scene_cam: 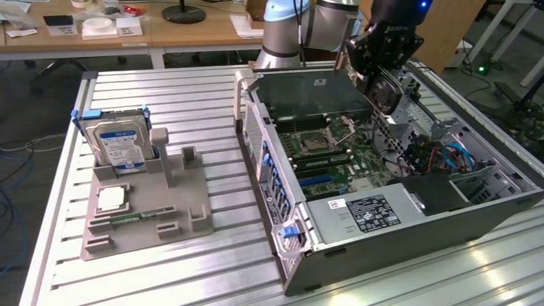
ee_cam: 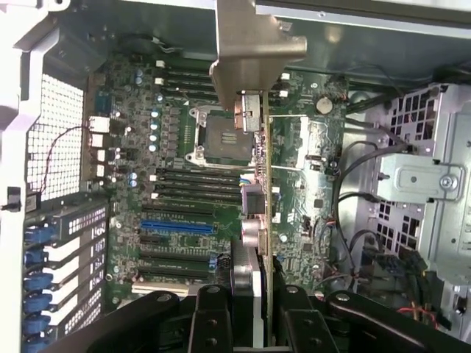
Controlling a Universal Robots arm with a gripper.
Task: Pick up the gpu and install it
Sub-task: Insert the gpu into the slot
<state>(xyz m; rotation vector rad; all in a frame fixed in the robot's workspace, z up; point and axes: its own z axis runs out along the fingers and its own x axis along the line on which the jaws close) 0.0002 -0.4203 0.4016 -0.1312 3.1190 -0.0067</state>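
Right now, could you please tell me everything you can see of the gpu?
The gpu is a thin flat card, seen edge-on in the wrist view: a brownish-green board edge with a dull silver metal bracket at its far end. The gripper holds it between its dark fingers, on edge, above the motherboard inside the open computer case. It sits in no slot yet, and apparently only the gripper touches it.

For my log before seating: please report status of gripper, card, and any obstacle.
Gripper shut on graphics card. Card held on edge above the board, not seated. Cables lie to one side, not under card.
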